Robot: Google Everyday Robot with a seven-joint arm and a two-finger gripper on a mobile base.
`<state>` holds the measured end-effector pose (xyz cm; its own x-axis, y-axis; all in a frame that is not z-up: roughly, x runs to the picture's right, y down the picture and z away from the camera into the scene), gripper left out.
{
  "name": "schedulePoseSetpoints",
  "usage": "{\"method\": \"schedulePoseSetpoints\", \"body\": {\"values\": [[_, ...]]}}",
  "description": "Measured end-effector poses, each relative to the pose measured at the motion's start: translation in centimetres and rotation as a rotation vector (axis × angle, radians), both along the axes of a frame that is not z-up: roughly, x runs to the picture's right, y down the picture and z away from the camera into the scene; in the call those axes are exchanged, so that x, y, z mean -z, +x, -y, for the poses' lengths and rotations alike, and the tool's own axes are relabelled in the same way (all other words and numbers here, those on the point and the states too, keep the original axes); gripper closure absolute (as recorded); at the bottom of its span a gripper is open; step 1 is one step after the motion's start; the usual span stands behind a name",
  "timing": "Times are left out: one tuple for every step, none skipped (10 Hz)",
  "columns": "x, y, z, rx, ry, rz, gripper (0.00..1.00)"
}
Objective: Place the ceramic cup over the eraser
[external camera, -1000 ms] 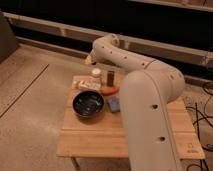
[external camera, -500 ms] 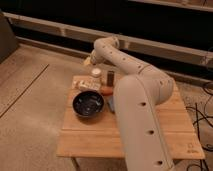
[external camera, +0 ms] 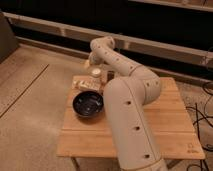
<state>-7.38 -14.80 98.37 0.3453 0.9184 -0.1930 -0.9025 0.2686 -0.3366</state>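
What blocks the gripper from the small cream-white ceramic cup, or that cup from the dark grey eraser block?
Nothing visible does. The gripper hangs close above the cup; the eraser stands just beside it on the wooden table.

table (external camera: 170, 127): light wooden slats | on it: dark bowl (external camera: 88, 105) left of centre; beige block (external camera: 84, 84) just behind bowl; cup (external camera: 95, 73) and eraser (external camera: 110, 76) near far edge | gripper (external camera: 89, 63): spread wide, over far-left corner, just beside cup
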Motion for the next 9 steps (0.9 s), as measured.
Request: {"method": "schedulePoseSetpoints", "body": {"values": [[-0.3,0.1,-0.2,0.008,-0.008,-0.008,0.35],[-0.8,0.2,-0.7,0.020,-0.022,-0.018,0.35],[-1.1,0.2,-1.0,0.025,-0.034,-0.023,0.35],[-1.4,0.3,-1.4,0.029,-0.045,-0.026,0.35],[-1.6,0.4,-1.7,0.036,-0.057,-0.035,0.35],[-2.0,0.8,-2.2,0.043,-0.073,-0.048,0.35],[-2.2,1.0,-2.6,0.050,-0.089,-0.060,0.35],[-2.3,1.3,-3.0,0.058,-0.104,-0.073,0.35],[-2.5,1.5,-3.5,0.073,-0.124,-0.085,0.41]]}}
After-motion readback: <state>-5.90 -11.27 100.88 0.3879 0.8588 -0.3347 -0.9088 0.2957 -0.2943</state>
